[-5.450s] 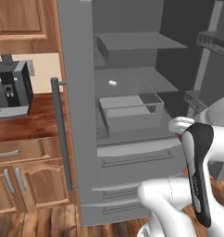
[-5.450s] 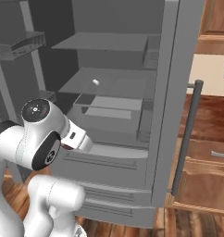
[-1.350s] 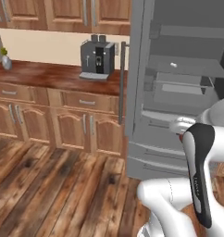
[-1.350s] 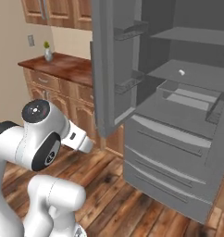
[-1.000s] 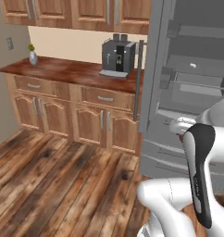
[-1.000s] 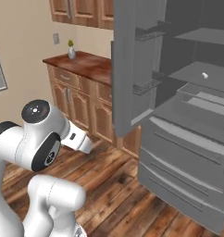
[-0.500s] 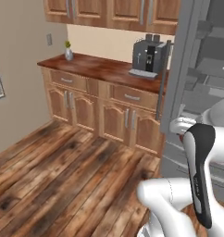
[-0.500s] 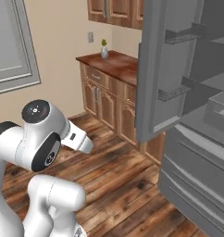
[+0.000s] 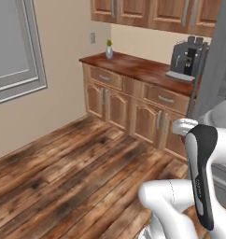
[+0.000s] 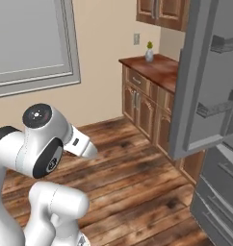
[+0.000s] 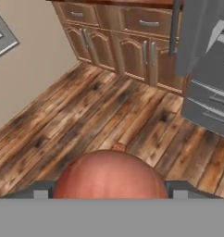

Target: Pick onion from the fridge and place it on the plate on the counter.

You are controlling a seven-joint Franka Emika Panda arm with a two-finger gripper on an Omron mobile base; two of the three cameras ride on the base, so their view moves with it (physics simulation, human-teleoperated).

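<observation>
The onion [image 11: 109, 175], a reddish-brown ball, sits low in the hand view with my gripper [image 11: 109, 190] shut on it, one dark fingertip on each side. Below it lies wooden floor. The grey fridge [image 10: 219, 163] stands at the right with its door [image 10: 205, 81] swung open; its drawers [image 11: 210, 105] lie at the upper right of the hand view, and its edge [image 9: 218, 70] is at the right of the left base view. The dark wood counter [image 9: 147, 69] runs along the far wall over brown cabinets [image 11: 132, 51]. The plate is out of view.
A coffee machine [image 9: 187, 58] stands on the counter beside the fridge. A small potted plant [image 9: 109, 48] sits at the counter's far end. A grey-framed window [image 10: 32, 41] is in the beige wall to the left. Bare wooden floor [image 9: 73, 172] lies ahead.
The whole picture has slid from the fridge's inside toward the counter end and the window wall, so the base has moved. The arm's pose looks the same.
</observation>
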